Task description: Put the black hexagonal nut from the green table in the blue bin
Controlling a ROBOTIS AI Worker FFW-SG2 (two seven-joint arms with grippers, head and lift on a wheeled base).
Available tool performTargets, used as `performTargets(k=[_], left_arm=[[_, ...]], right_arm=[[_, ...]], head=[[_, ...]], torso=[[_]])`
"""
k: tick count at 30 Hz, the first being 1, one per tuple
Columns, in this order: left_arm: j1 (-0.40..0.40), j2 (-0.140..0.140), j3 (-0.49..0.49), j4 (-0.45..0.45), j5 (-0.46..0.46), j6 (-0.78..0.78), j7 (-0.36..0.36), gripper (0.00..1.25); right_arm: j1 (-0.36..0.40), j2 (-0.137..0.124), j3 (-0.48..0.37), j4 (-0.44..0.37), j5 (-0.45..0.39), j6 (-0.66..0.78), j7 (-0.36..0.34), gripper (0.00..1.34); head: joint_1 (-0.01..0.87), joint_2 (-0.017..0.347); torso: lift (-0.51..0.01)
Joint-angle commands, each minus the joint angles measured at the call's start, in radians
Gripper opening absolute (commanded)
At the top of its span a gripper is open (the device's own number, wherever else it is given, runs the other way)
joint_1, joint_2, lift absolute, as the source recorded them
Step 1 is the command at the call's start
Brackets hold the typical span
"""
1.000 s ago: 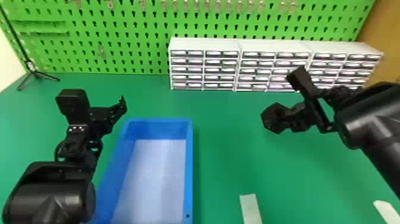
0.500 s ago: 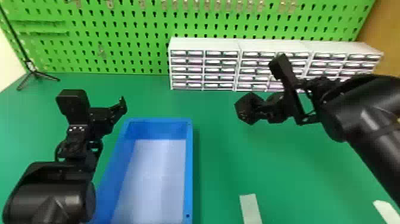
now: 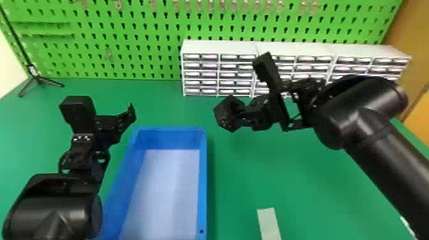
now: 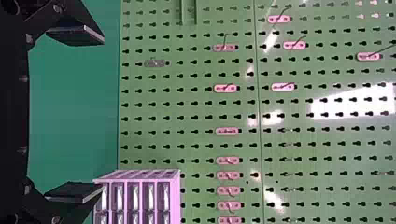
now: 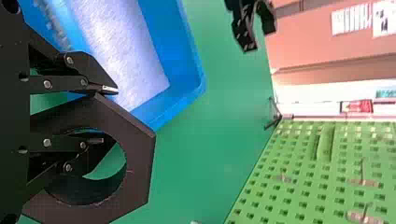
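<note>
Shines bright and even in head view | casts soft shadow on flat green table (image 3: 242, 178) beside blue rectangular bin (image 3: 202, 188) | gleams along smooth black right arm (image 3: 383, 150) | glares in white patches off green perforated pegboard (image 4: 257, 107) in left wrist view | washes out pale wall (image 5: 317, 88) in right wrist view

Your robot wears glossy black: a thick tubular right arm (image 3: 386, 153) with a bulging, cylindrical joint (image 3: 341, 118), and a rounded left arm (image 3: 54, 210) with a boxy black block (image 3: 77, 110) above small white marks (image 3: 82, 138). On the right claw (image 3: 249, 116), you have round silver screws (image 5: 47, 84) studding flat, dark links.
</note>
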Motion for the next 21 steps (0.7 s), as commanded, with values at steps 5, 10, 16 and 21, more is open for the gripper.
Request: performTargets(k=[5,10,16,21], left_arm=[[0.002,0.0,0.0,0.0,0.0,0.002,0.0,1.08],[0.002,0.0,0.003,0.0,-0.002,0.005,0.0,1.08],[0.002,0.0,0.003,0.0,-0.002,0.006,0.0,1.08],[0.001,0.0,0.002,0.0,-0.002,0.008,0.0,1.08]], right_arm=[[-0.032,0.039,0.082,0.001,-0.054,-0.034,-0.018,0.35],[-0.046,0.051,0.128,0.001,-0.098,-0.051,-0.03,0.35],[-0.067,0.064,0.195,0.001,-0.141,-0.066,-0.049,0.35],[-0.092,0.074,0.261,0.003,-0.162,-0.078,-0.069,0.35]], head=[[0.683,0.028],[0.683,0.028],[0.683,0.028],[0.683,0.028]], torso=[[-0.096],[-0.096],[-0.096],[-0.096]])
